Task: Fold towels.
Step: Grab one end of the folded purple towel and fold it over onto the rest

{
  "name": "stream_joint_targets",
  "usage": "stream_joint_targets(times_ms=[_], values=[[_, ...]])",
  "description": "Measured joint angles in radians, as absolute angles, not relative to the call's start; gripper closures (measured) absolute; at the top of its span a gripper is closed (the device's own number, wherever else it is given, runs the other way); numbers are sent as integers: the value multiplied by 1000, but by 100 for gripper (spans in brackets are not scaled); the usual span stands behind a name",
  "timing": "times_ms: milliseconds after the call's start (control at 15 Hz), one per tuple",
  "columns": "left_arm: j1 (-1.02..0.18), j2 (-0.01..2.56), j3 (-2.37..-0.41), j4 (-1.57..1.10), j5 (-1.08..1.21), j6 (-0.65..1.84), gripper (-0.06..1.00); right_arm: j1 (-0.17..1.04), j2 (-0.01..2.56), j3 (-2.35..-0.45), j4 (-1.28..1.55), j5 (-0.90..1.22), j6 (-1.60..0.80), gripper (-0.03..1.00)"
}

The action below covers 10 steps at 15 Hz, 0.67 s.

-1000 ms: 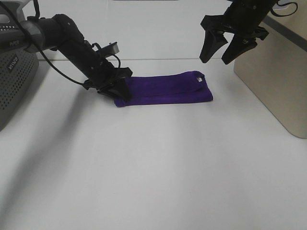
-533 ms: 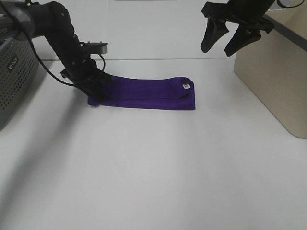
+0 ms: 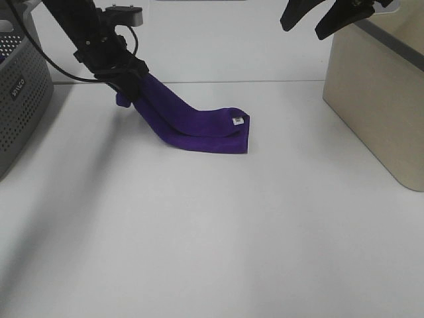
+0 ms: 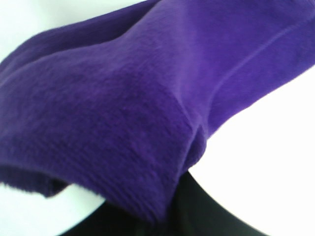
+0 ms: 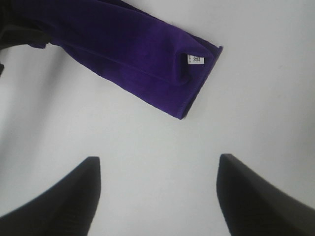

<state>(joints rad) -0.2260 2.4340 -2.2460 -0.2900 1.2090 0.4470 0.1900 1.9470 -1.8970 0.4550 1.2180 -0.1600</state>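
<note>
The deep purple towel (image 3: 192, 126) is folded into a long strip with a small white tag (image 3: 236, 121) near its right end. My left gripper (image 3: 126, 89) is shut on the towel's left end and holds it above the table; the right end still rests on the table. The towel fills the left wrist view (image 4: 147, 98). My right gripper (image 3: 326, 16) is open and empty, high at the top right, well clear of the towel. The right wrist view shows the towel's tagged end (image 5: 147, 59).
A grey perforated basket (image 3: 20, 99) stands at the left edge. A beige bin (image 3: 377, 93) stands at the right. The white table (image 3: 212, 232) stretches in front of the towel.
My left gripper has risen and moved left with the towel's left end, dragging the whole towel leftward. My right gripper has lifted higher toward the top right.
</note>
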Motion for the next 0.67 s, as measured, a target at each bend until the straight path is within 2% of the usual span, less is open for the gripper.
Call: stream_joint_targets(times_ms=[200, 600, 667], values=[[-340, 2434, -2246, -262, 1210, 473, 89, 190, 1945, -1897, 494, 1218, -160, 30], [-437, 2436, -2246, -250, 1147, 468, 89, 190, 1945, -1897, 507, 1218, -160, 30], [-448, 2439, -2246, -258, 1104, 464, 85, 190, 1945, -1897, 507, 1218, -160, 30]])
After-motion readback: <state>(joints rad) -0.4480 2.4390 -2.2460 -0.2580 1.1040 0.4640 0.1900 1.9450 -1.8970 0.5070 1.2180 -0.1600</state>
